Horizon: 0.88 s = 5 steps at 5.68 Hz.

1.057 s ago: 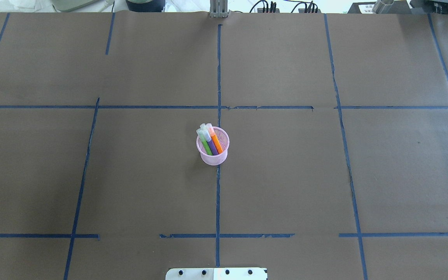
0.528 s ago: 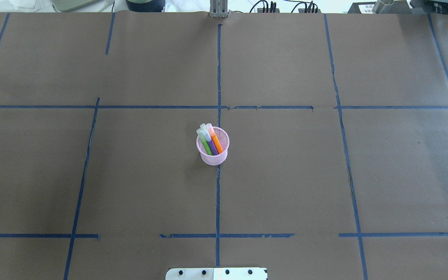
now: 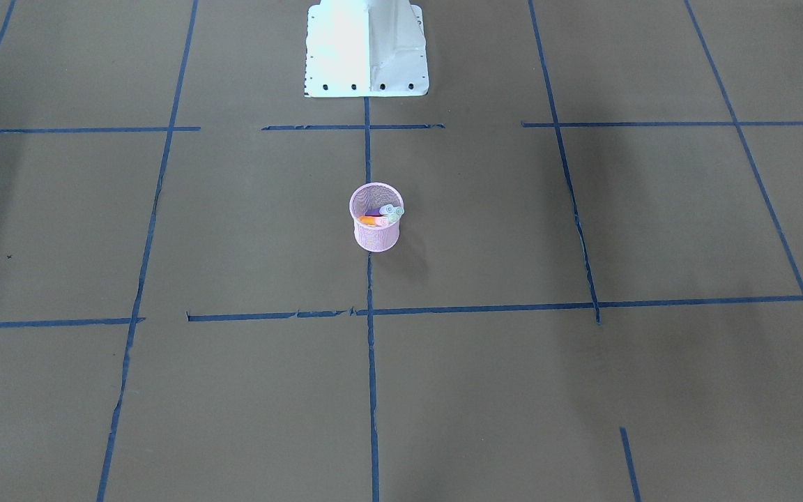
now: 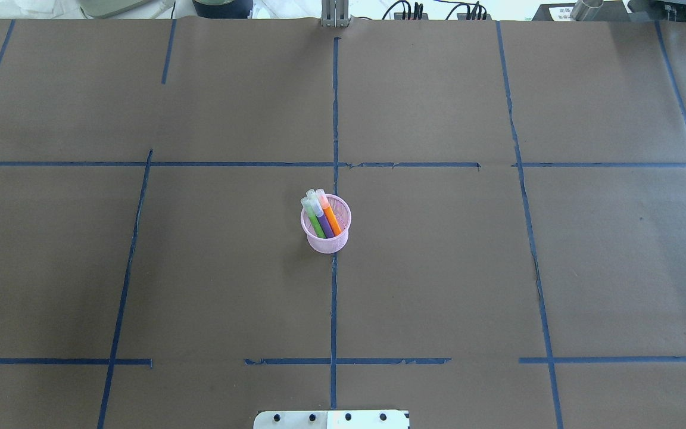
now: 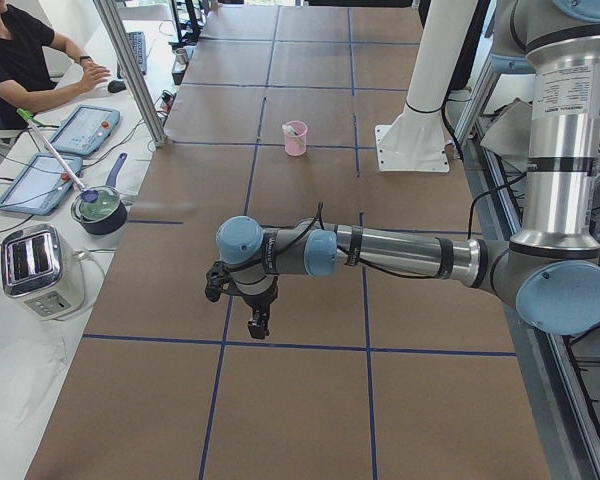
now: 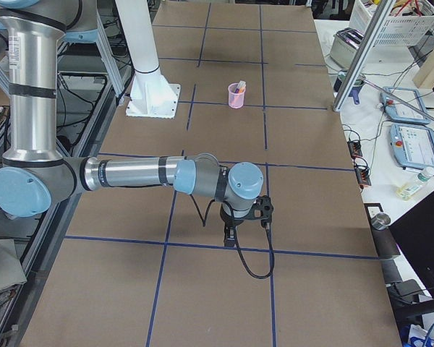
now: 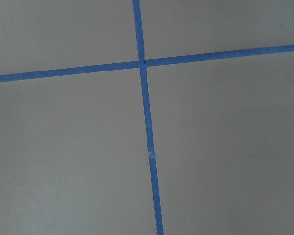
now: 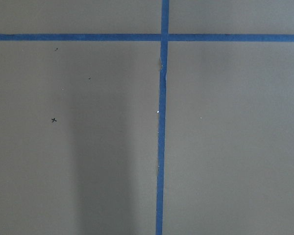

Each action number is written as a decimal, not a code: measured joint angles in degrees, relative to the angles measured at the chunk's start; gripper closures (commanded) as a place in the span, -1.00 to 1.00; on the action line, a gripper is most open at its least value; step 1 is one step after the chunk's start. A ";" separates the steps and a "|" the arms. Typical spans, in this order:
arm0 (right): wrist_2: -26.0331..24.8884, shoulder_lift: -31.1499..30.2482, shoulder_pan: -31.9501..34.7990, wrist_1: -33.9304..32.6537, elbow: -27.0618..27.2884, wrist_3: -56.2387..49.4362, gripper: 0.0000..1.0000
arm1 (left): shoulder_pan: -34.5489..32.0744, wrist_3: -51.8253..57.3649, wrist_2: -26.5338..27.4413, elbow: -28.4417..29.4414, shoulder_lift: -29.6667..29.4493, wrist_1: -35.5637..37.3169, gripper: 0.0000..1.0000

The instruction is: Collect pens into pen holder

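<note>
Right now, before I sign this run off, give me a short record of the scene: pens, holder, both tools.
pen holder: pink mesh cup, upright on the centre tape line
green pen: in the holder, cap up
purple pen: in the holder, cap up
orange pen: in the holder, cap up
loose pens: none seen
left tool: over the table, far from the holder; open or shut unclear
right tool: likewise
task: looks complete

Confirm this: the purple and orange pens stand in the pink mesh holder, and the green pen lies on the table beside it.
Wrong in one respect: the green pen does not lie on the table. It stands in the pink mesh holder with the purple pen and the orange pen, as the overhead exterior view shows.
</note>
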 measured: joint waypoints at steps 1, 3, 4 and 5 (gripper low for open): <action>0.46 -0.91 -0.70 1.00 0.15 -0.02 -1.00 | 0.08 -0.18 -0.12 0.56 -0.32 0.01 -1.00; 0.36 -1.37 -1.95 4.07 -0.02 -0.01 -1.00 | 0.06 -0.19 -0.08 0.90 -0.60 -0.12 -1.00; 0.40 -1.18 -2.01 5.44 -0.08 -0.03 -1.00 | 0.07 -0.43 -0.03 0.96 -0.69 -0.03 -1.00; 0.30 -0.87 -2.01 5.95 0.02 -0.24 -1.00 | 0.06 -0.72 -0.03 0.65 -0.81 0.09 -1.00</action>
